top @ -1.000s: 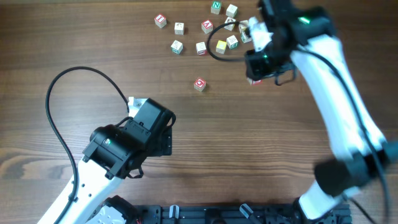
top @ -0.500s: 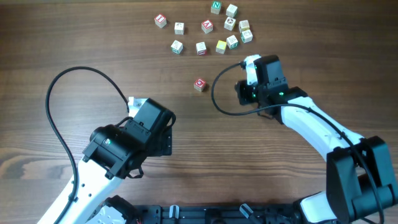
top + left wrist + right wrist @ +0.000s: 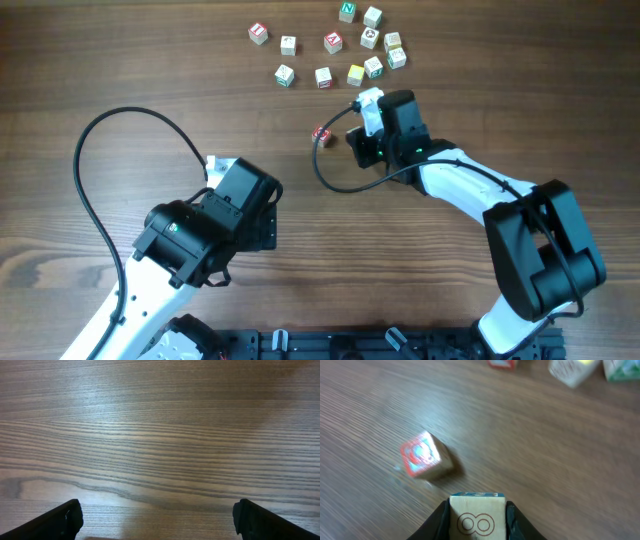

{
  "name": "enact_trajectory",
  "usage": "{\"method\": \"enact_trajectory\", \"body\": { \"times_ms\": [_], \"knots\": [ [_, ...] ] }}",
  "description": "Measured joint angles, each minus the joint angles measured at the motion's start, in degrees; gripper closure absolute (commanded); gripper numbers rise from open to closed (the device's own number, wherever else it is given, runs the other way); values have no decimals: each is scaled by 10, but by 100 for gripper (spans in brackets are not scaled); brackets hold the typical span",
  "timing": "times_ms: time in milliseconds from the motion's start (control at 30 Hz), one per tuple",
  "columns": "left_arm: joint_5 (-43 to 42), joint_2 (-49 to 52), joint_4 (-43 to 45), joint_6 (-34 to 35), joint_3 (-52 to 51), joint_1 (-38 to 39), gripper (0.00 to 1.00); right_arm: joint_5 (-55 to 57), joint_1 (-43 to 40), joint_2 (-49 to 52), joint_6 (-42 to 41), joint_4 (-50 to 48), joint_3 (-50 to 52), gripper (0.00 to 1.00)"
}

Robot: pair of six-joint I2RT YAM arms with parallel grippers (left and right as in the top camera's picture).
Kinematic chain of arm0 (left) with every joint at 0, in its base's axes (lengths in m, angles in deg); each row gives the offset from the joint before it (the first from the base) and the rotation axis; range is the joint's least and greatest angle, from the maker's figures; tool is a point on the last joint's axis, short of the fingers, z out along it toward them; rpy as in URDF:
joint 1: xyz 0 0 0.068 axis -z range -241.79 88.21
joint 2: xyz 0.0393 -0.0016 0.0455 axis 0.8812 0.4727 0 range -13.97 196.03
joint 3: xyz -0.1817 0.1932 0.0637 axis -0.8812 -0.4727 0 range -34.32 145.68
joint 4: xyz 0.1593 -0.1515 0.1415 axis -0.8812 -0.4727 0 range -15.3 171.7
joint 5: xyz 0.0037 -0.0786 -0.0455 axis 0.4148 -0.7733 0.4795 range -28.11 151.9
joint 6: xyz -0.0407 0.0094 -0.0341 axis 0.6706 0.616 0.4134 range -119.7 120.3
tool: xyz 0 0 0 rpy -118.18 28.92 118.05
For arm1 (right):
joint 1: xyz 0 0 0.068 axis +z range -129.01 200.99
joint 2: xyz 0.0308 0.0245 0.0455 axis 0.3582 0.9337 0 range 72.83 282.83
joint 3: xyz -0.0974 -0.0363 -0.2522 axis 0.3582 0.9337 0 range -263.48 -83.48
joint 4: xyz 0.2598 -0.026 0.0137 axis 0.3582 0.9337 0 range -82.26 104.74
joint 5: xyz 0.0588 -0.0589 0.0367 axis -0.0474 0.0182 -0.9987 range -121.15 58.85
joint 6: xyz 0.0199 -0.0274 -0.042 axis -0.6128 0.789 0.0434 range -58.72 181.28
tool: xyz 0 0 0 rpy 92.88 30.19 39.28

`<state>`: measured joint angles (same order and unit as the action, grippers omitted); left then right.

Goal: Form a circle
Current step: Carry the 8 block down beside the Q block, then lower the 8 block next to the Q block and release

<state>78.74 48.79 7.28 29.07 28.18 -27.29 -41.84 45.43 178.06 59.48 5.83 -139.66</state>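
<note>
The right gripper [image 3: 477, 527] is clenched on one small wooden cube [image 3: 477, 519]. The wrist view shows the cube seated squarely between the two fingers [image 3: 439, 521], and its front face carries a thin mark like two joined rings. The gripper hangs low over the wooden table [image 3: 150, 60], just beside a single cube with a red mark [image 3: 321, 134], which lies apart from the others and looks a little turned. The rest of the letter cubes [image 3: 333, 42] lie further up the table in a loose scatter, some of them close together. They do not make a ring yet, so the circle is not formed. The left gripper [image 3: 160, 527] is fully released. Its fingertips stand wide apart over bare wood with nothing between them, well away from all cubes. I judge that the step in hand is carrying the held cube to its place on the future ring, and the task seems to be at an early stage. The next move calls for lowering this cube flat on the table near the red-marked one without bumping it. Then the fingers must open cleanly, and the gripper must lift straight up before it goes for another cube from the scatter.
</note>
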Motion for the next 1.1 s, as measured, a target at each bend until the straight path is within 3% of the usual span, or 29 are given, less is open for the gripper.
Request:
{"method": "enact_trajectory", "body": {
  "times_ms": [1100],
  "knots": [
    [0,0,0,0,0,0,0,24,25,44,11,-42,-5,76]
  ]
}}
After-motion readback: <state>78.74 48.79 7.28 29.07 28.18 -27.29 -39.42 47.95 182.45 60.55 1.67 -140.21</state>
